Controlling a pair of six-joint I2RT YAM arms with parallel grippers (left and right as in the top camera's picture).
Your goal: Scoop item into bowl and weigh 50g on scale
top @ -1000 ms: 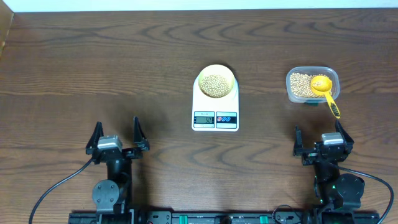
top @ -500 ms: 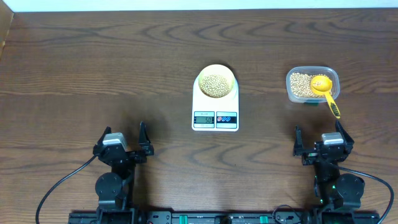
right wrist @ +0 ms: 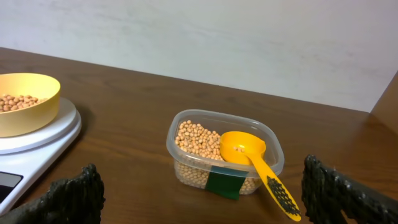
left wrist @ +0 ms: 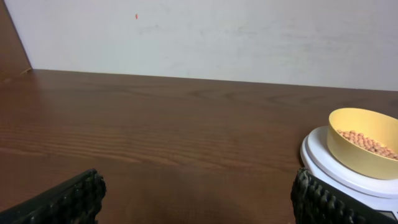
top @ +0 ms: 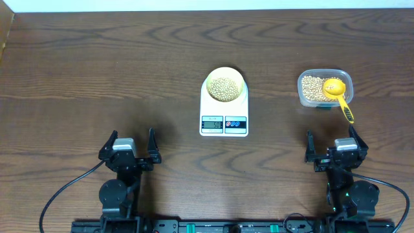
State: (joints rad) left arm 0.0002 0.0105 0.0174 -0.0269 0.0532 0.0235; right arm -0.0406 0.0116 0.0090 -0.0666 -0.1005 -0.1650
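So the bowl (top: 208, 83) sits on the far half of the scale (top: 215, 110), about mid-table, with a heap of beans (top: 224, 89) inside it. The left gripper (top: 133, 134) is down at the near edge of the table (top: 77, 65), off to the near left of the scale and well apart from it. Its 2 fingers are spread wide with nothing between them. On the left wrist camera the bowl sits far right, past the right-hand finger (left wrist: 326, 200), not between the pair.

The right gripper (top: 330, 133) is at the near right, also spread wide and empty. The plastic tub (right wrist: 180, 132) lies ahead of it, well beyond the tips. The yellow scoop (right wrist: 244, 148) rests in the tub, cup on more beans, handle poking out over the near right rim.

Stuff I can't make out:
- The digits on the display (top: 212, 123) are too small to read from overhead.
- The left wrist view cuts the bowl and scale off at the right edge.
- The right wrist view cuts them off at the left, with the display just a dark sliver in the bottom corner.
- The fingers only show as black tips in the bottom corners of both wrist views.
- A dark green label (right wrist: 224, 183) on the tub's near wall covers some beans, and I can't read it.
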